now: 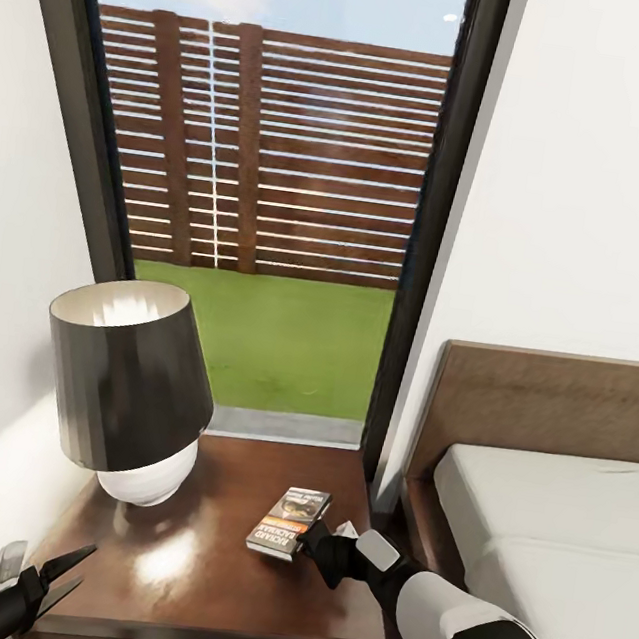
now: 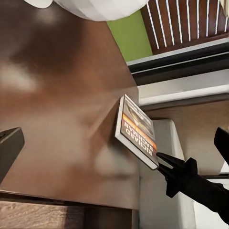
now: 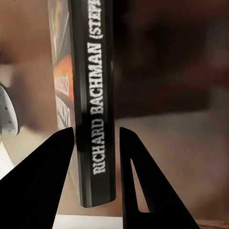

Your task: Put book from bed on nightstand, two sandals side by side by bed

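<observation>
The small thin book with a dark grey cover, white letters and an orange band (image 1: 289, 523) is in the right claw (image 1: 305, 540), over the right half of the shiny dark-brown wooden nightstand's tabletop (image 1: 198, 556), near its edge on the bed side. From the left wrist view the book (image 2: 137, 131) looks tilted, with one long side up. I cannot tell if its low edge touches the wood yet.

This book looks light and thin. It is stiff enough along the spine, but the pages can bend and the smooth cover may slip. The spine end looks like the best place to pinch it, and that is where the black fingers (image 3: 47, 176) sit, one on each flat side of the book (image 3: 93, 109). They are closed just as wide as the book is thick.

The right arm reaches in low from the bed side, over the gap between the nightstand and the dark wood bed with the light-grey mattress (image 1: 545, 521). Its wrist points toward the black-shaded lamp with a white round base (image 1: 129, 385), which stands near the tabletop's left back corner.

The left claw (image 1: 62, 573) hangs by the tabletop's front left corner. Its two fingers are spread apart and hold nothing.
</observation>
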Motion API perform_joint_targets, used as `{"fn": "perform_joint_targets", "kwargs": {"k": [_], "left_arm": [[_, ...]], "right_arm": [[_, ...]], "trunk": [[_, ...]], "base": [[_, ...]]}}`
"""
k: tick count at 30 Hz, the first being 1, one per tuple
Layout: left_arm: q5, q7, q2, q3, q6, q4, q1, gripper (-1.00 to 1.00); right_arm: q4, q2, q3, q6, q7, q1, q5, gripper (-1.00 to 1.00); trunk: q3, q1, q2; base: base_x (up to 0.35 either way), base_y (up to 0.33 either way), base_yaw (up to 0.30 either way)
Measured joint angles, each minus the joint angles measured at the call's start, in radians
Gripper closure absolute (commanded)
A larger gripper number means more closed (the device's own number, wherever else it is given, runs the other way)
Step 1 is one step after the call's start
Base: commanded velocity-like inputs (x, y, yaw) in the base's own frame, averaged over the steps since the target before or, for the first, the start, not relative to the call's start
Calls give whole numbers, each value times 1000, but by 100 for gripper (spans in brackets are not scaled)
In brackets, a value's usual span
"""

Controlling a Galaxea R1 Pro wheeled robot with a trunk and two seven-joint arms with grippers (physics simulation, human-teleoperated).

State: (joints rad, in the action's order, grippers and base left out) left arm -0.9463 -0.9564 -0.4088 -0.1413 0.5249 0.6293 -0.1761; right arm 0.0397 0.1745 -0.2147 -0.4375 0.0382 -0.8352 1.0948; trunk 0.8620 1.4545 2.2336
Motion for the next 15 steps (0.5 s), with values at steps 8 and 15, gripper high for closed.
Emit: {"fn": "perform_joint_targets", "kwargs": {"k": [8, 15], "left_arm": [[0, 0, 0, 0, -1, 0, 0, -100], [1, 0, 0, 0, 0, -1, 0, -100]], "right_arm": [[0, 0, 0, 0, 0, 0, 0, 100], [0, 0, 0, 0, 0, 0, 1, 100]], "trunk": [[0, 0, 0], [0, 0, 0]], "base": [[0, 0, 0], [0, 0, 0]]}}
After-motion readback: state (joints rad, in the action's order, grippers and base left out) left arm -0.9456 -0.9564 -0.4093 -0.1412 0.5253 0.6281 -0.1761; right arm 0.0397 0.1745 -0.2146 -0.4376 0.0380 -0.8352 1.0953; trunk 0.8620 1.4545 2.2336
